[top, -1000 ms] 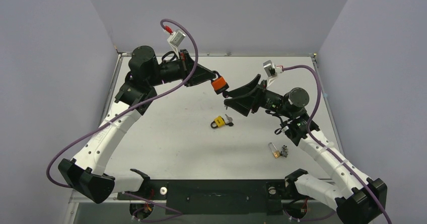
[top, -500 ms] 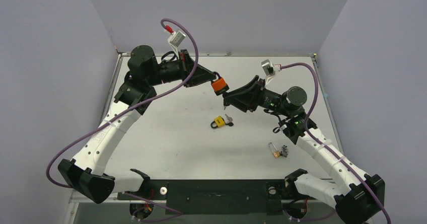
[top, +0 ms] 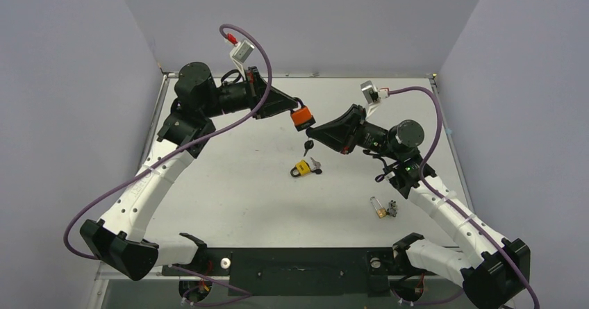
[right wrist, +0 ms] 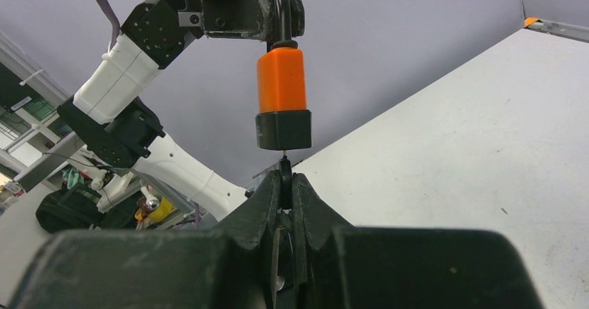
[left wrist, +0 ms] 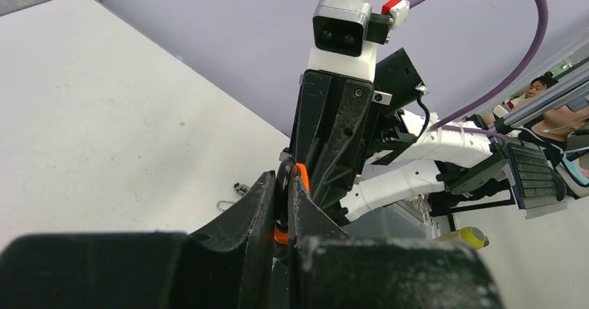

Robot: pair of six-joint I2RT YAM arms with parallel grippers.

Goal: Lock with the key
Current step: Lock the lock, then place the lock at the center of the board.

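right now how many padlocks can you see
3. An orange padlock held in the left arm's jaws; a yellow padlock lying mid-way across the table; a small brass padlock lying by the right arm. None looks hidden.

From my station I see the orange padlock (right wrist: 281, 101) with a bright orange body and a black cap at its lower end. The left gripper (left wrist: 283, 184), the right gripper (right wrist: 285, 177) and the head of the key (top: 308, 144) are plain black. The left arm (top: 149, 184) and right arm (top: 444, 215) are white below and black above, with purple cables (top: 250, 45), one with a red plug (top: 230, 39). The table (top: 229, 184) is pale grey, the yellow padlock (top: 301, 168) is yellow with a dark shackle, the small padlock (top: 379, 208) looks brass-toned, and the walls (top: 69, 80) are flat pale lilac.
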